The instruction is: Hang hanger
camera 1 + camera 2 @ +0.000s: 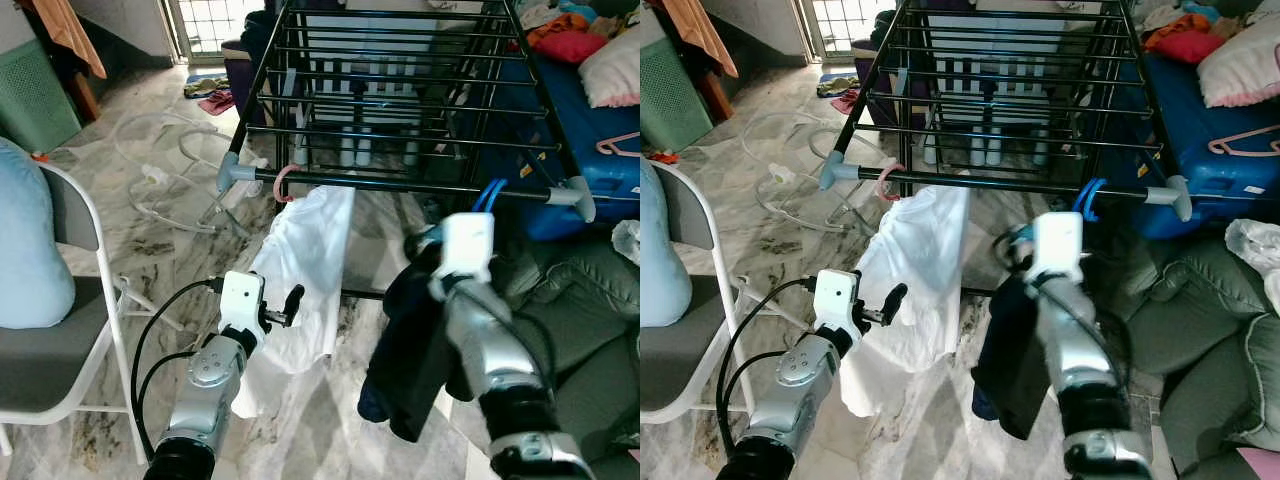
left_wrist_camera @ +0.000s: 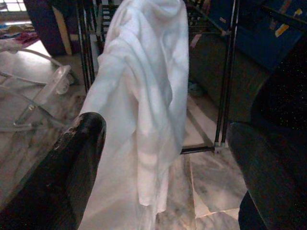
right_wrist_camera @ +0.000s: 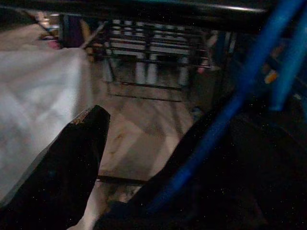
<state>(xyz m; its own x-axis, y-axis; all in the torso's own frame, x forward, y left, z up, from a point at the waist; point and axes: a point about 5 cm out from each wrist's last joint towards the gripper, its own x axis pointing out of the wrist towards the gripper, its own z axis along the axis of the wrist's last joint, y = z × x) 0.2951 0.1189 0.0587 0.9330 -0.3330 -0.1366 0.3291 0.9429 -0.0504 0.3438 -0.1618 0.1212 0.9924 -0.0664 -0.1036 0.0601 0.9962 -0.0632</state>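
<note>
Blue hanger [image 1: 491, 194] hooked over rack [image 1: 400, 187] front rail, dark garment [image 1: 410, 350] hanging below; right gripper [image 3: 158, 158] at hanger, grip state unclear. Left gripper [image 1: 283, 310] spread open, empty, beside white shirt [image 1: 305, 270] on pink hanger [image 1: 283, 183]. Two hangers, two garments.

Daylit room seen from my head cameras; both wrist views dimmer.

Light enters through the barred window [image 1: 215, 22] behind the drying rack [image 1: 400, 110], leaving pale glare on the marble floor [image 1: 150, 215]. My head views are sharp, slightly bowed at the edges. My left wrist view is soft, its white garment [image 2: 144, 105] showing visible folds. My right wrist view is dark and grainy, with the blue hanger [image 3: 225, 124] blurred.
</note>
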